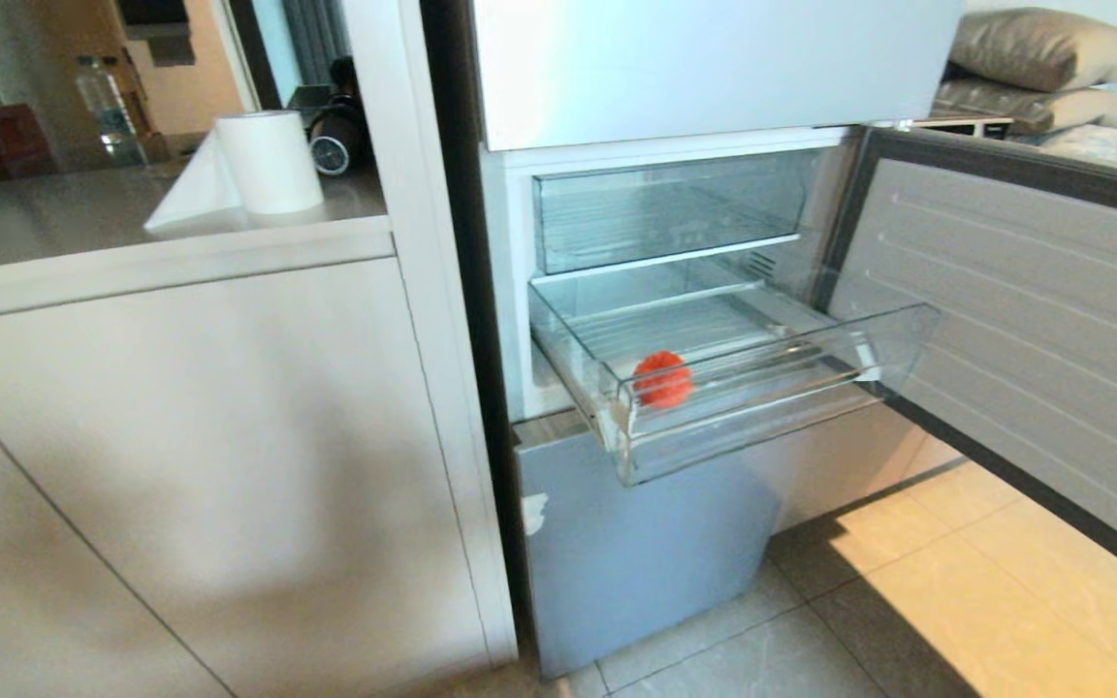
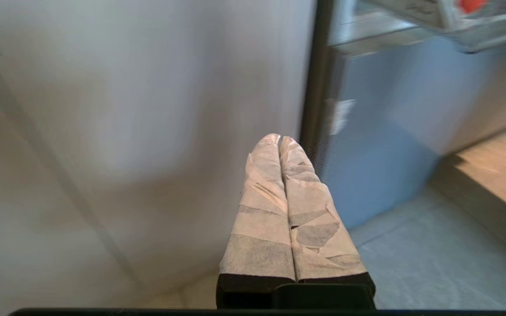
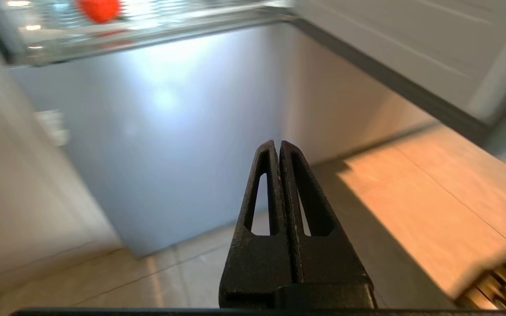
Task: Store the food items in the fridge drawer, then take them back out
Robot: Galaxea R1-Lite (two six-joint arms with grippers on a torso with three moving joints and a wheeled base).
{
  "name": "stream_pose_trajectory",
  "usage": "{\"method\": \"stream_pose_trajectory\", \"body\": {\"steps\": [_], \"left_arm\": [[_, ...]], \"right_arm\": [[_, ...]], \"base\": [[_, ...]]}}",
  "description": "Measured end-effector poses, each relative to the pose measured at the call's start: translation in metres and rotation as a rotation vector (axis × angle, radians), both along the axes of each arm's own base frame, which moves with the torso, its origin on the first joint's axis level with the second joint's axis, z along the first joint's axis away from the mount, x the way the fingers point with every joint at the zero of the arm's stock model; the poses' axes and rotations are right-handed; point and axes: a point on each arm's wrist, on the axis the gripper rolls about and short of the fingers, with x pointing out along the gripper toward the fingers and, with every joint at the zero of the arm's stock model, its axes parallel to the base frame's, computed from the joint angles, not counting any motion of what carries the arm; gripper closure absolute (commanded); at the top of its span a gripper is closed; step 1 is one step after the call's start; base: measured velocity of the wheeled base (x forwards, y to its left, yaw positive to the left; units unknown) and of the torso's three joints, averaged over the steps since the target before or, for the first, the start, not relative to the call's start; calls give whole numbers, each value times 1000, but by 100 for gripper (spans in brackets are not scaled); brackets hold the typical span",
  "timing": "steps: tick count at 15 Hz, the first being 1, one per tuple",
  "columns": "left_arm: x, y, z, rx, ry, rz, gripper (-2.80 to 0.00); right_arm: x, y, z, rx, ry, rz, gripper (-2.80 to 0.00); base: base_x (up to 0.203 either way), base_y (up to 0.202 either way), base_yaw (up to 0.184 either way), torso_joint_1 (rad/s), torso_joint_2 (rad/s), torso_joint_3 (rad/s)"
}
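Fridge drawer [image 1: 762, 402]: clear plastic, pulled out of the open fridge, above and ahead of both grippers; in the wrist views only its front edge shows, cut off by the frame.
Red fruit [image 1: 663, 378]: one only is visible, on the ribbed floor near the front lip of the drawer; in the right wrist view it is a blurred red spot up and to the left of the fingers. A second fruit I cannot find.
Left gripper [image 2: 279, 141]: low before the white cabinet side; taped fingers pressed together, holding nothing.
Right gripper [image 3: 278, 147]: low before the grey lower fridge door [image 3: 160, 145]; black fingers closed together, empty.
Head view: neither arm appears.
Fridge door [image 1: 1053, 330]: swung open on the right, partly cut off.
Counter: a paper towel roll [image 1: 268, 160] stands there, far from both grippers.
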Motion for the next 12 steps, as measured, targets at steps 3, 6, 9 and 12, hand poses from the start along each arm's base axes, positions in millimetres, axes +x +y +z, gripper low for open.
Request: {"method": "stream_pose_trajectory", "body": {"steps": [3,6,9,12], "left_arm": [[0,0,0,0,0,0,0],[0,0,0,0,0,-1,0],[0,0,0,0,0,0,0],[0,0,0,0,0,0,0]], "right_arm": [[0,0,0,-3,0,2,0],[1,0,1,-65,20,5,0],[7,-1,25,7,67,-93,0],[29,-3,70,124,102,-300,0]], "base": [[-1,6,-155,-1,1,1],[0,3,-28,2,-1,1],[0,0,0,0,0,0],[0,0,0,0,0,0]]}}
